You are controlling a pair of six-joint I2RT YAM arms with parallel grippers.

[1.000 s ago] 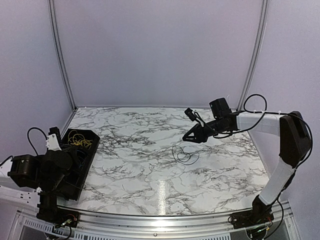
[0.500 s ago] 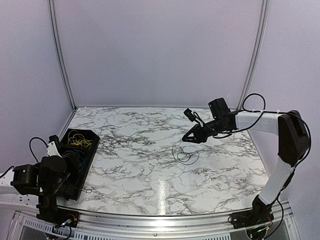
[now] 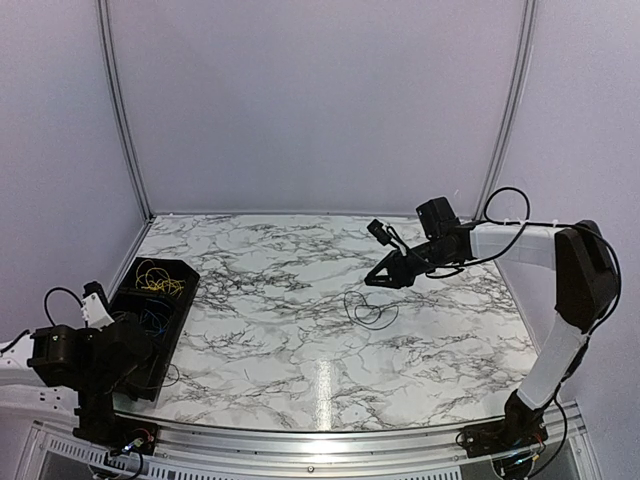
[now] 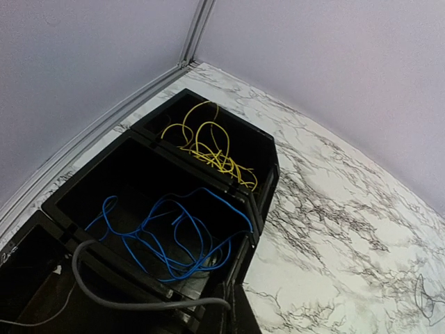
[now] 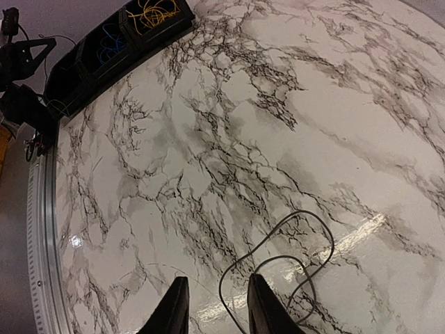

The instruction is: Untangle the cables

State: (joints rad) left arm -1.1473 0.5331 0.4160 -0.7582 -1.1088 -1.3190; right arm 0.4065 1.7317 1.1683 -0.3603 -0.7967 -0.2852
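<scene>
A thin black cable point(image 3: 368, 308) lies in loose loops on the marble table point(image 3: 280, 330). My right gripper point(image 3: 372, 278) hovers just beyond it and above it. In the right wrist view that gripper point(image 5: 215, 306) is open and holds nothing, and one strand of the black cable point(image 5: 306, 211) shows on the table below, close to the right finger. A yellow cable point(image 4: 208, 149) fills the far compartment of a black bin, and a blue cable point(image 4: 174, 236) lies in the middle one. My left gripper point(image 4: 234, 309) is shut and empty over the bin.
The black divided bin point(image 3: 186, 278) stands along the table's left edge. The left arm point(image 3: 85, 360) is folded low at its near end. A grey wire point(image 4: 139, 304) crosses the bin's near rim. White walls and a metal rail point(image 3: 320, 440) enclose the table.
The left arm has drawn back and sunk toward the near left corner, away from the bin's middle. The right gripper has barely shifted. The black cable has not moved.
</scene>
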